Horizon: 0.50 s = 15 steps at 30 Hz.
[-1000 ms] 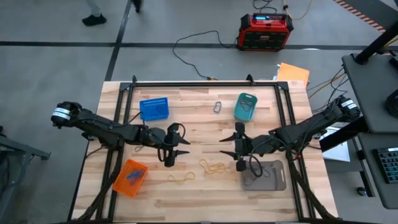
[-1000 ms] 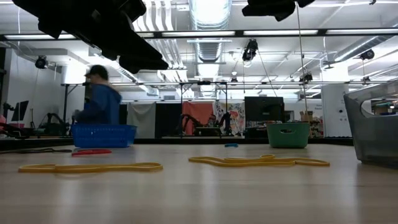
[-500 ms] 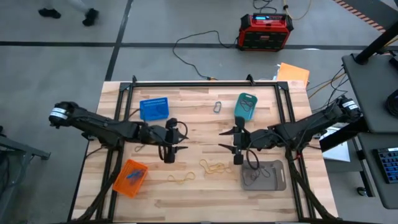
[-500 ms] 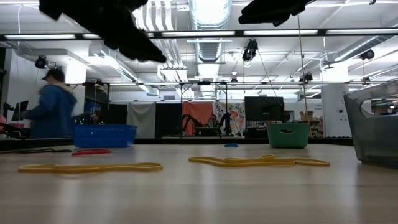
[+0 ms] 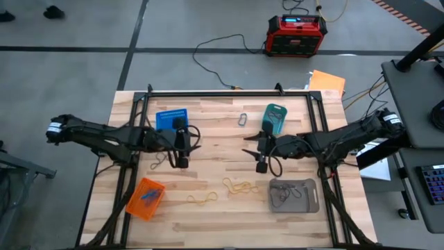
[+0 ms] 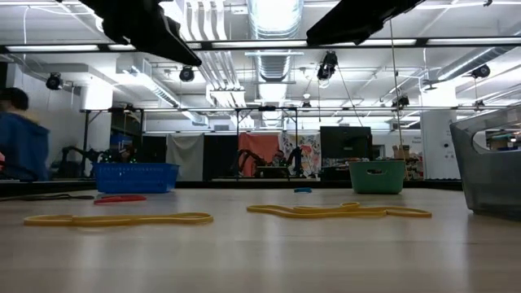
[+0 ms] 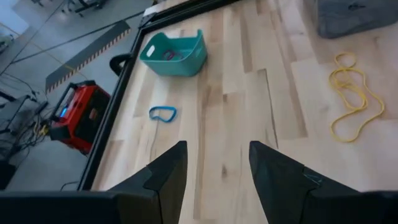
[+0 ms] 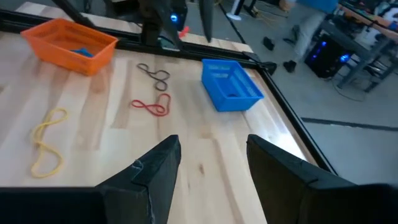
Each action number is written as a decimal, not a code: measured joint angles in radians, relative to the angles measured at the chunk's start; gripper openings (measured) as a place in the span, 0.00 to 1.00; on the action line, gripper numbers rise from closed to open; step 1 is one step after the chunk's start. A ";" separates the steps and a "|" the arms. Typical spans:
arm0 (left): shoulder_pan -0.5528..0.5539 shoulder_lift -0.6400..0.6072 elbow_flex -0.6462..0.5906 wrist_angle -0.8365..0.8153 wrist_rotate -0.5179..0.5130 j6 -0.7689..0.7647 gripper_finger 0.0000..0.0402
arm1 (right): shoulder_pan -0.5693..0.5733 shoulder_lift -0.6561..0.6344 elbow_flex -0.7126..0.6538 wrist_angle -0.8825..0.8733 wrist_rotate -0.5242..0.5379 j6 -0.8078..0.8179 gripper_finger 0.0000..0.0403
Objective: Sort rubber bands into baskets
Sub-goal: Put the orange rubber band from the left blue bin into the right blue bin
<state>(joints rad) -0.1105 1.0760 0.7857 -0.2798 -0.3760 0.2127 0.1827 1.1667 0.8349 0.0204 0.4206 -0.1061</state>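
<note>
Yellow rubber bands (image 5: 238, 185) (image 5: 202, 199) lie flat on the table's near middle. A red band (image 8: 151, 106) and a dark band (image 8: 154, 73) lie near the blue basket (image 5: 171, 121). A blue band (image 5: 243, 119) lies beside the teal basket (image 5: 274, 119). The orange basket (image 5: 145, 197) stands near left and holds blue bands. The grey basket (image 5: 294, 195) stands near right and holds dark bands. My left gripper (image 5: 182, 149) is open and empty above the table, right of the blue basket. My right gripper (image 5: 261, 154) is open and empty below the teal basket.
A black frame (image 5: 229, 92) runs along the table's far edge and sides. A red-and-black box (image 5: 297, 35) and cables lie on the floor beyond. A person (image 6: 20, 146) shows in the room behind. Bare wood lies between the two grippers.
Both grippers have drawn back toward the table's far edge, away from the yellow bands, the left one also up and a little toward the left edge. Both stay open. The bands have not moved. The person in the room behind has walked off to the left.
</note>
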 joint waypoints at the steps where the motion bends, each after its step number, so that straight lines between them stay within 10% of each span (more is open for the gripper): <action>1: 0.005 -0.004 -0.007 0.000 0.000 -0.001 0.39 | -0.008 0.000 0.000 0.000 0.000 -0.001 0.45; 10: 0.010 0.027 -0.029 0.007 0.085 -0.014 0.39 | -0.036 0.000 0.000 -0.008 -0.001 0.014 0.45; 15: 0.057 0.008 0.005 -0.130 -0.078 -0.006 0.39 | -0.059 0.000 0.000 -0.008 0.000 0.087 0.45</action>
<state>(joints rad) -0.0540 1.0845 0.7905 -0.4095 -0.4544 0.2069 0.1240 1.1667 0.8352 0.0128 0.4202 -0.0189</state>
